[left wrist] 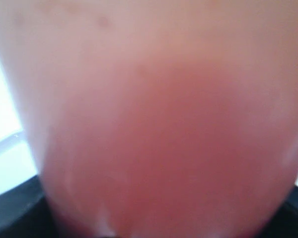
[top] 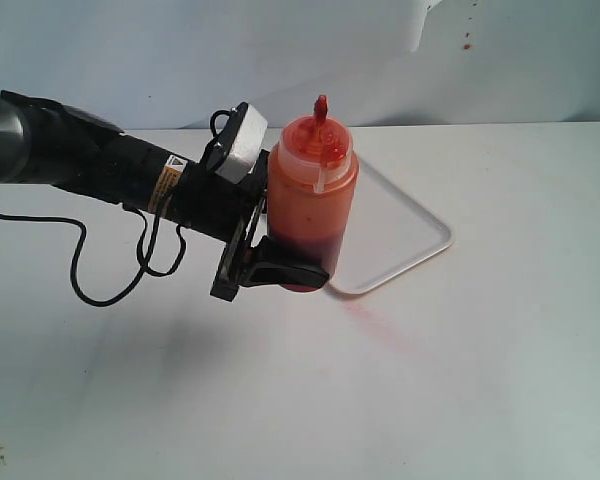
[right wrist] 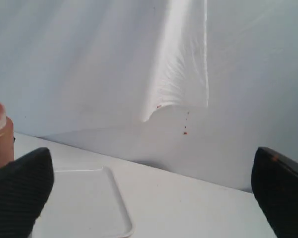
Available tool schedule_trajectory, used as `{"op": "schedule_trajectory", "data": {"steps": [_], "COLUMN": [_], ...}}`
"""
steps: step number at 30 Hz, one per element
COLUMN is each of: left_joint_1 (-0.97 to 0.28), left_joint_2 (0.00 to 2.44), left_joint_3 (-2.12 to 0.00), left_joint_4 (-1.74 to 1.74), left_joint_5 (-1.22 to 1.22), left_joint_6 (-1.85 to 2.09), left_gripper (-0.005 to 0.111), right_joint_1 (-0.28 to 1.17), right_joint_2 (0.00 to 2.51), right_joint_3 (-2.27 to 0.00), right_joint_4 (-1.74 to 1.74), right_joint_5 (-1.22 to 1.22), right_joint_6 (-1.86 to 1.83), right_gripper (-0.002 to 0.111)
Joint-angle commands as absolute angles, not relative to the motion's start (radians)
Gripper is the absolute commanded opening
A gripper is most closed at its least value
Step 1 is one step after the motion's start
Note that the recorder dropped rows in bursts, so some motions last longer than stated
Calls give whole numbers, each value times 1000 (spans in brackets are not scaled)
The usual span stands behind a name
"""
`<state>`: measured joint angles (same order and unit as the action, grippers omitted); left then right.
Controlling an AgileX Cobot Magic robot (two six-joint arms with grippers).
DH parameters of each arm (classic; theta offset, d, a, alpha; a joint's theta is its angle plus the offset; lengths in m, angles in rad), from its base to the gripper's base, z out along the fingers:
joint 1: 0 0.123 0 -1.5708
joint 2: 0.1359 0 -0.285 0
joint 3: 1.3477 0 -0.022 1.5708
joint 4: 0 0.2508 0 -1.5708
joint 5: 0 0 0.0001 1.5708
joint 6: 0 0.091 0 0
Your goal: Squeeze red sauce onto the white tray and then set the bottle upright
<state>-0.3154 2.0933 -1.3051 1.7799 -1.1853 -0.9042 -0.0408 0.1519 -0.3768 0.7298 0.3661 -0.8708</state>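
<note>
**One bottle clenched upright beside the tray**

Nearest in the exterior view, a faint red smear (top: 365, 315) is seen on the white tabletop (top: 430, 400), at five o'clock from the bottle (top: 313, 190). The bottle is held upright, nozzle uppermost, with its lower part clenched by the left pincer (top: 295, 262), whose arm is brought in from nine o'clock. The base is lifted clear of the tabletop. The red sauce (top: 315, 240) is seen as a darker mass low behind the stained wall. The left wrist view is filled by that wall, blurred. The white tray (top: 410, 235) is laid just behind the bottle, toward two o'clock. Farther back, small red specks (top: 467, 42) are scattered on the pale backdrop. The right pincer (right wrist: 149, 191) is shown released in its own wrist view, its fingers spread wide, with a tray corner and the backdrop beyond them.
</note>
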Motion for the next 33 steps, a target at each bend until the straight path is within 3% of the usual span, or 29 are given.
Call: {"op": "schedule_trajectory", "data": {"steps": [1, 10, 24, 33], "left_joint_1": [-319, -319, -319, -321], "left_joint_2": [2070, 2070, 2070, 2070], "left_joint_3": [-1302, -1302, -1302, -1333], "left_joint_4": [1744, 1744, 1674, 1569], "left_joint_5": [-1221, -1197, -716, -461], "left_joint_6": [-913, -916, -1102, -1094], "left_gripper": [0, 0, 0, 0], "right_joint_1": [-47, 44, 250, 272], "right_joint_2": [252, 481, 864, 1117], "right_joint_3": [-381, -381, -404, -530], "right_joint_4": [740, 796, 749, 717], "right_joint_5": [333, 178, -154, -187], "right_joint_6": [-913, -1074, -1125, -1125], "right_gripper": [105, 105, 105, 105]}}
